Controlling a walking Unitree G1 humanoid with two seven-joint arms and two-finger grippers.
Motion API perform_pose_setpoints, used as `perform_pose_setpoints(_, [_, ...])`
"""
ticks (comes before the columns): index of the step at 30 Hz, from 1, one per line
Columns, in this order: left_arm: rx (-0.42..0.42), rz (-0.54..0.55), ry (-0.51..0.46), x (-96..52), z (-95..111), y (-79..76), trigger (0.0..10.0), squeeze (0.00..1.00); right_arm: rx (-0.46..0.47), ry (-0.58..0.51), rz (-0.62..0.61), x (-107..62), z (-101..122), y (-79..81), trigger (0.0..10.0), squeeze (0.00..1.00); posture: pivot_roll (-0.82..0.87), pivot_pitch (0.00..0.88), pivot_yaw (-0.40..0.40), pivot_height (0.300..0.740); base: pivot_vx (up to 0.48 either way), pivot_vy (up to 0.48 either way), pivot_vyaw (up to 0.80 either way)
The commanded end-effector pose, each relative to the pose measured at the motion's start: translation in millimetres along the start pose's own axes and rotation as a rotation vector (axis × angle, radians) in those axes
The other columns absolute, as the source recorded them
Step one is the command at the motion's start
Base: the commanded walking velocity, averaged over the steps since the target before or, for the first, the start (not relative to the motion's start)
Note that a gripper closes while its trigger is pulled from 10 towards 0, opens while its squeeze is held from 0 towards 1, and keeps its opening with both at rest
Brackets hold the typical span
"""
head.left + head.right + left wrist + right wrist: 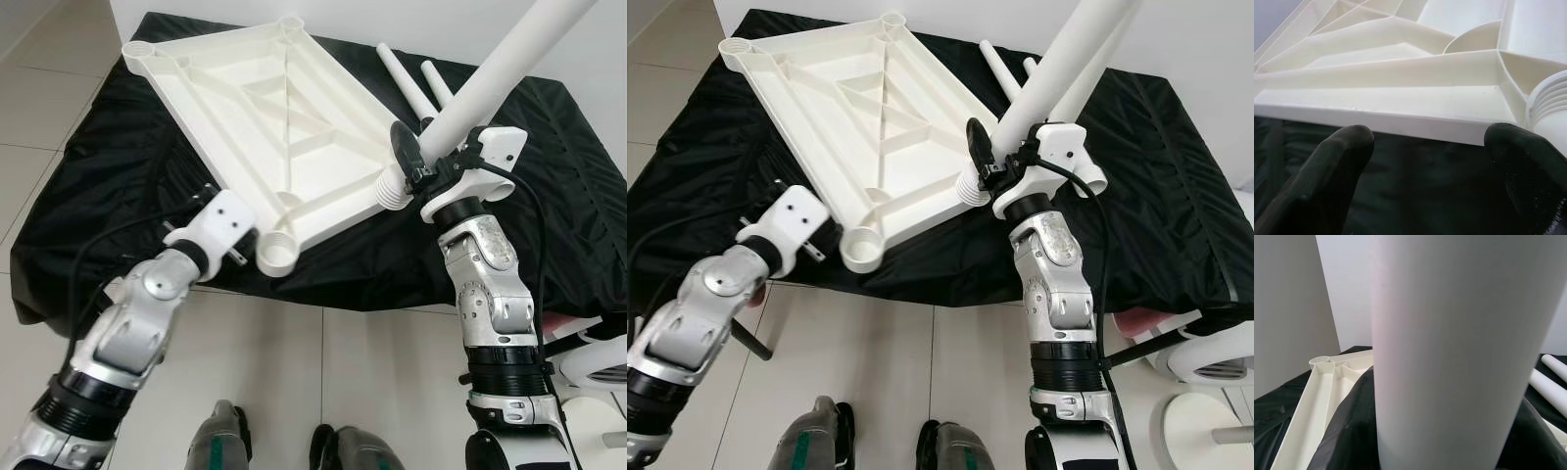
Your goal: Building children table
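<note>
A white ribbed tabletop (265, 108) lies upside down on a black cloth (118, 176). My right gripper (421, 157) is shut on a long white leg (490, 78). The leg stands tilted, and its threaded end (392, 186) meets the tabletop's near right corner. In the right wrist view the leg (1459, 352) sits between my black fingers (1347, 431). My left gripper (1427, 139) is open at the tabletop's near rim (1400, 120), close to an empty threaded socket (277, 253). Two spare legs (407, 78) lie on the cloth behind.
The cloth-covered surface ends at a front edge just past my wrists, with tiled floor (323, 382) below. A white round object (598, 362) stands on the floor at the right. A white wall (1347, 293) rises behind the table.
</note>
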State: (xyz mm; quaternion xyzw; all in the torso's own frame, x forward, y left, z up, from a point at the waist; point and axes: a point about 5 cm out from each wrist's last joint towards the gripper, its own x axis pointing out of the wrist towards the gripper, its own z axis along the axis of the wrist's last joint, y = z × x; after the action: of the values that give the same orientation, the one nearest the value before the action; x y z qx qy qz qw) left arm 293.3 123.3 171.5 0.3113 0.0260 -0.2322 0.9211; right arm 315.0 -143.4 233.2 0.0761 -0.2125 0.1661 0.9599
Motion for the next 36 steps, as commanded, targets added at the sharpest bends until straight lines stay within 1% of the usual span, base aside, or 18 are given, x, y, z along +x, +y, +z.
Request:
perform_pose_setpoints(1, [0.016,-0.045,-0.062,2.5,12.4,-8.0,10.0,0.00,-0.014,-0.011,-0.018,-2.4,4.1,-5.1,10.0,0.00,0.06,0.100,-0.073,0.740,0.000,0.000,0.00])
perform_pose_setpoints(2, [0.013,-0.052,-0.070,3.4,14.5,-10.0,10.0,0.00,-0.015,-0.012,-0.019,-2.3,4.2,-5.1,10.0,0.00,0.06,0.100,-0.073,0.740,0.000,0.000,0.00])
perform_pose_setpoints(3, [0.007,-0.070,-0.096,6.6,21.6,-16.0,10.0,0.00,-0.014,-0.014,-0.022,-2.5,4.8,-5.3,10.0,0.00,0.06,0.103,-0.070,0.740,0.000,0.000,0.00])
perform_pose_setpoints(6, [0.005,-0.076,-0.105,7.8,24.2,-18.1,10.0,0.00,-0.014,-0.015,-0.023,-2.6,5.0,-5.4,10.0,0.00,0.06,0.103,-0.071,0.740,0.000,0.000,0.00])
perform_pose_setpoints(7, [-0.005,-0.085,-0.121,10.0,29.3,-21.8,10.0,0.00,-0.016,-0.017,-0.025,-2.8,5.4,-5.5,10.0,0.00,0.06,0.103,-0.069,0.740,0.000,0.000,0.00])
perform_pose_setpoints(12, [-0.017,-0.115,-0.154,14.1,39.7,-32.2,10.0,0.00,-0.020,-0.019,-0.032,-4.5,6.6,-6.8,10.0,0.00,0.05,0.105,-0.065,0.740,0.000,0.000,0.00])
perform_pose_setpoints(14, [-0.023,-0.121,-0.163,15.5,42.7,-35.2,10.0,0.00,-0.021,-0.019,-0.035,-5.0,6.8,-6.9,10.0,0.00,0.05,0.105,-0.063,0.740,0.000,0.000,0.00])
perform_pose_setpoints(19, [-0.020,-0.119,-0.175,17.8,46.4,-36.5,10.0,0.00,-0.022,-0.021,-0.037,-5.2,7.1,-7.1,10.0,0.00,0.05,0.105,-0.063,0.740,0.000,0.000,0.00])
perform_pose_setpoints(23, [-0.011,-0.114,-0.198,19.4,51.8,-30.0,10.0,0.00,-0.021,-0.024,-0.039,-5.3,7.6,-7.2,10.0,0.00,0.06,0.106,-0.061,0.740,0.000,0.000,0.00])
perform_pose_setpoints(27, [0.036,-0.136,-0.187,19.7,46.1,-26.2,10.0,0.00,-0.020,-0.027,-0.042,-5.0,8.0,-7.8,10.0,0.00,0.06,0.106,-0.061,0.740,0.000,0.000,0.00])
perform_pose_setpoints(30, [0.040,-0.135,-0.180,20.5,44.2,-25.3,10.0,0.00,-0.019,-0.028,-0.043,-4.9,8.1,-7.9,10.0,0.00,0.06,0.106,-0.061,0.740,0.000,0.000,0.00])
perform_pose_setpoints(31, [0.025,-0.096,-0.159,25.9,38.8,-17.9,10.0,0.00,-0.017,-0.031,-0.043,-5.2,8.5,-7.4,10.0,0.00,0.06,0.109,-0.058,0.740,0.000,0.000,0.00])
perform_pose_setpoints(32, [0.035,-0.061,-0.145,29.0,35.6,-11.8,10.0,0.00,-0.015,-0.032,-0.043,-5.6,8.7,-7.2,10.0,0.00,0.06,0.110,-0.058,0.740,0.000,0.000,0.00])
perform_pose_setpoints(34, [0.035,-0.061,-0.145,29.0,35.6,-11.8,10.0,0.00,-0.015,-0.032,-0.043,-5.6,8.7,-7.2,10.0,0.00,0.06,0.110,-0.058,0.740,0.000,0.000,0.00])
perform_pose_setpoints(36, [0.063,-0.023,-0.136,31.9,31.7,-1.9,10.0,0.00,-0.015,-0.033,-0.045,-6.9,9.0,-7.6,10.0,0.00,0.05,0.113,-0.057,0.740,0.000,0.000,0.00])
